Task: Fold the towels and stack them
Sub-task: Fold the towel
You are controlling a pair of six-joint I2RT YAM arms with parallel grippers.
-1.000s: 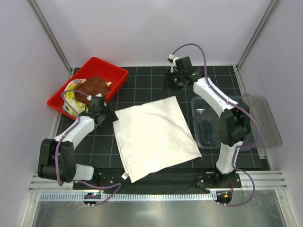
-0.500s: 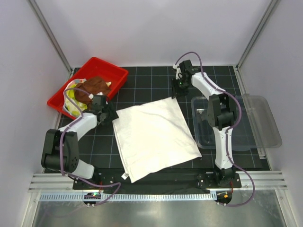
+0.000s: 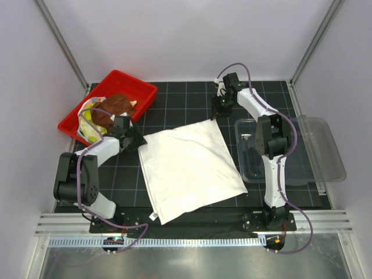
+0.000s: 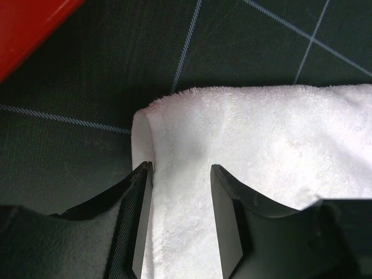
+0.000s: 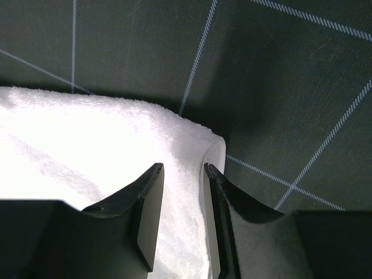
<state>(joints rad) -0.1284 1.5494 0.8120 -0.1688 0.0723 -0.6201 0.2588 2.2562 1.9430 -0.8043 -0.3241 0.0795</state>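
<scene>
Two white towel [image 3: 189, 168] corners straddled: left gripper [image 4: 179, 174], right gripper [image 5: 183, 171], jaws apart.

yellow-green towel [image 3: 87, 120]: mostly under brown towel [image 3: 116, 106] | white towel [image 4: 279, 133]: cropped in wrist views

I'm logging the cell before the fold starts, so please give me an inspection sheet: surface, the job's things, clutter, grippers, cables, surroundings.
Surface: black gridded mat, flat, no spills seen.
Job's things: white towel spread flat mid-mat; brown towel and yellow-green towel heaped in the red tray at far left.
Clutter: clear bin at the right, contents unclear.
Grippers: left gripper open, jaws astride the white towel's far-left corner; right gripper open, astride its far-right corner.
Cables: purple cable looped along each arm, off the towel.
Surroundings: white walls, metal frame posts; nothing else seen.
</scene>
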